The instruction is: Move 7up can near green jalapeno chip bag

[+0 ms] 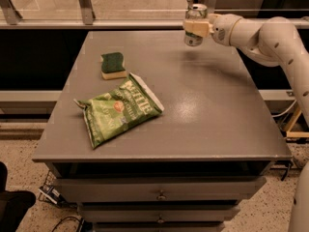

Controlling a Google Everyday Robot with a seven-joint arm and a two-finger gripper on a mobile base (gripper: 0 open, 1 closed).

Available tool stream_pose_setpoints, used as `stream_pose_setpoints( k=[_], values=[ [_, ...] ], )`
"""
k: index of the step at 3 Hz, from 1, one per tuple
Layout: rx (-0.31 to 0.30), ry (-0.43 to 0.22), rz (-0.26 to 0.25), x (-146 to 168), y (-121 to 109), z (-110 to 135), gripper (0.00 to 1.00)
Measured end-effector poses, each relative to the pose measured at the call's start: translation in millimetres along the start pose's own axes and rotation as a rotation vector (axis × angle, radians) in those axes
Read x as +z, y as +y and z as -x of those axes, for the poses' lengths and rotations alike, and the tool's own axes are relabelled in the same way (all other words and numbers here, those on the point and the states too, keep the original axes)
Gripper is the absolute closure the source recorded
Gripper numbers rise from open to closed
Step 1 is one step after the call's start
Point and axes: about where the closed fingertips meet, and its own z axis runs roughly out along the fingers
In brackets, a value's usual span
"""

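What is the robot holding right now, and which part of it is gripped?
The gripper, above the far right of the table, holds the 7up can upright, clamped around its middle.

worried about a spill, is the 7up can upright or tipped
Upright: the 7up can shows its silver top facing up, sides vertical, held by the gripper over the far right of the table.

A grey table with drawers under its top carries two things. The green chip bag lies flat and crinkled on the near left part. The sponge, green side up, sits just behind it toward the far left, apart from the bag. Over the far right corner the gripper clasps the can clear of the surface.
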Motion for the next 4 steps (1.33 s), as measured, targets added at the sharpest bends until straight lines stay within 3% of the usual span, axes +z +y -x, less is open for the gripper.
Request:
stream_pose_setpoints(
  k=[2,3,4],
  values=[
    [-0.012,-0.003,0.045,-68,66,49,1.0],
    [-0.005,0.009,0.055,-113,110,43,1.0],
    [0.017,0.029,0.06,-155,152,19,1.0]
  ],
)
